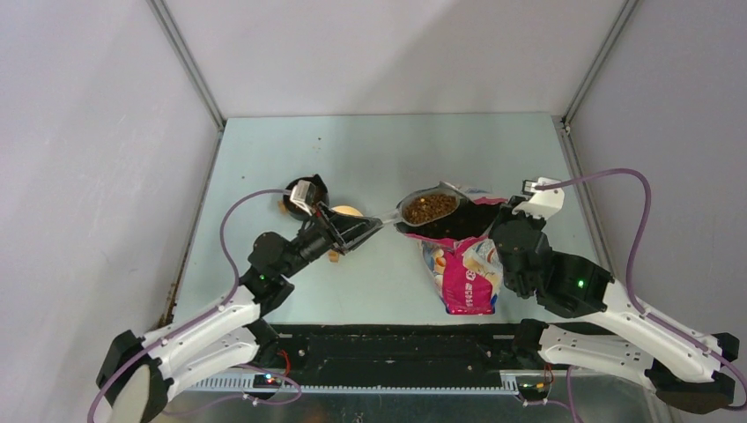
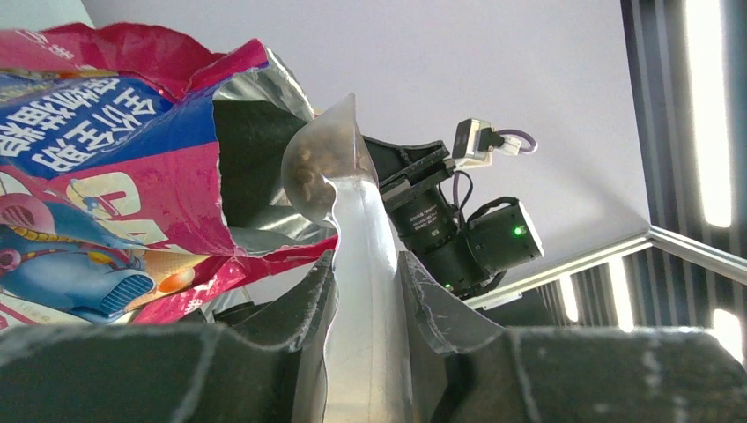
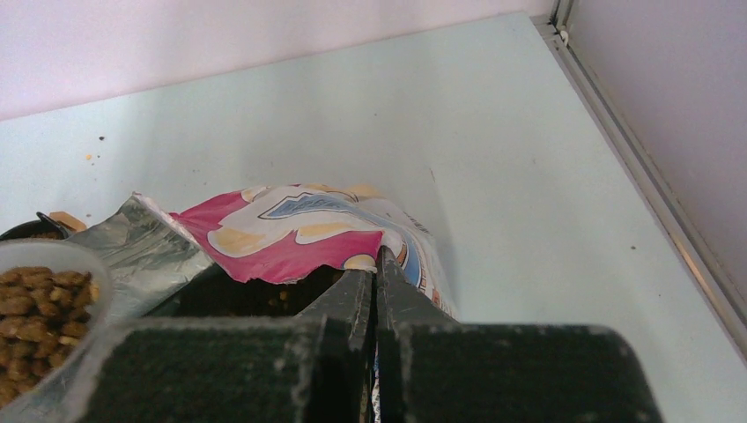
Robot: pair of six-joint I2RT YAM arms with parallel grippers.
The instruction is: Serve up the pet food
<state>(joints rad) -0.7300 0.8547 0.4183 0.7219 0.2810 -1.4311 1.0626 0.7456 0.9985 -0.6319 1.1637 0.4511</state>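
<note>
**Loaded scoop over bag mouth**

A black bowl [image 1: 317, 183] stands at the left of the table [image 1: 388, 150]. The left gripper [image 1: 377, 224] is clamped on the handle of the clear scoop [image 1: 429, 208]. The pet food [image 1: 430, 210] fills the scoop, which is held just above the open bag [image 1: 465, 275]. More kibble lies inside the bag. The bag label shows white Chinese characters on blue, unreadable here, and a cartoon figure. The right gripper [image 3: 375, 284] is closed, pinching the bag's rim.

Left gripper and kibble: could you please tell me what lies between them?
Only the clear scoop handle, which the left gripper clamps, bridges the gap to the kibble; the left wrist view shows it.
</note>
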